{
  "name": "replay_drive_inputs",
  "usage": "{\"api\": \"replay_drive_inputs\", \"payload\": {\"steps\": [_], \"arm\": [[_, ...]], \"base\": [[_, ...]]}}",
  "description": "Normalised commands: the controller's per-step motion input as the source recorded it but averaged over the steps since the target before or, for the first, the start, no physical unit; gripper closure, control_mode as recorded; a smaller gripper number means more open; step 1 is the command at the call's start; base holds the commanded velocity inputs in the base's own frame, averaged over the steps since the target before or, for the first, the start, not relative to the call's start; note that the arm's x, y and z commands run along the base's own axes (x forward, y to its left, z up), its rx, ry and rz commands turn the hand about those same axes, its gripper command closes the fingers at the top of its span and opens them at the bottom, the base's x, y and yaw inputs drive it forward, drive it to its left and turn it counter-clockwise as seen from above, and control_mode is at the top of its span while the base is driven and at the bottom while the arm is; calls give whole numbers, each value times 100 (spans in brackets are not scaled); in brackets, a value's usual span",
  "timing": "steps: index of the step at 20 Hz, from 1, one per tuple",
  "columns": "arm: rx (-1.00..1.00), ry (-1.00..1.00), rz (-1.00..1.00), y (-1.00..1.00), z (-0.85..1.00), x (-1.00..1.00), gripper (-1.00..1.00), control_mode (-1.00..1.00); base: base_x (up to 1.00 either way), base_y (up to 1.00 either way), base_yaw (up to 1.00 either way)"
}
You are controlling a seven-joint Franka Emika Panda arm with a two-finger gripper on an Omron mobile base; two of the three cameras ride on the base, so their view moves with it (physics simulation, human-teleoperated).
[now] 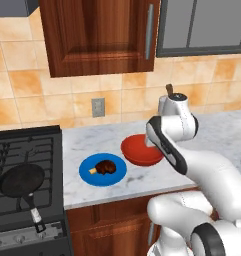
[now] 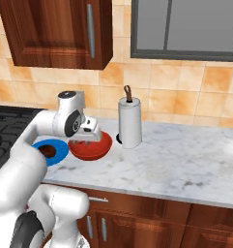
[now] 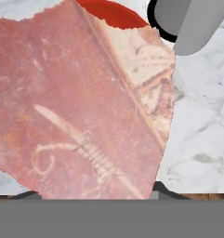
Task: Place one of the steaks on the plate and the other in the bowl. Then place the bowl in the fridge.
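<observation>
Simulated kitchen, marble counter [image 2: 185,164]. Flat round bright blue plate [image 1: 87,174] left of round shallow red bowl [image 1: 134,152], the two just beside each other. Dark brown steak with yellowish stub [image 1: 104,167] already lying on the plate. Flat pale pink raw-looking steak [image 3: 76,102] hanging close before the hand camera, red rim visible behind its top edge.

Two-finger gripper [image 2: 91,134] poised over the bowl, seemingly pinching the pink steak; closure judged from the meat hanging at the fingers, not from any clear sight of the jaws.

Risks, as judgement:
- Steak looks broad against the bowl; if let go off-centre, could drape over the glossy rim or slide onto the counter.
- Release from too high could let the limp piece land partly outside.
- Fingers lowered too far could nudge the light bowl toward the plate, or toward the white paper-towel roll on its dark stand [image 2: 129,123] standing close on the other side.
- Later lift of the bowl: shallow wall, poor purchase, contents liable to shift.

Hard to make out:
- Fingertips hidden behind meat in hand view, behind wrist in left base view.
- Bowl interior blocked by the arm; far rim cut off.
- Height of steak above bowl not readable.
- Black frying pan [image 1: 21,180] on the dark stove [image 1: 22,150], unrelated.
</observation>
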Motion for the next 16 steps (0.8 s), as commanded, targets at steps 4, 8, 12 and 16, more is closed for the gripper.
{"api": "replay_drive_inputs", "payload": {"steps": [4,8,12,16], "arm": [[2,-2,0,0,-73,59,100,-100],[0,1,0,0,-49,73,100,-100],[-2,8,0,11,-34,74,100,-100],[-2,3,0,5,-37,31,100,-100]], "base": [[0,0,0],[0,0,0],[0,0,0],[0,0,0]]}}
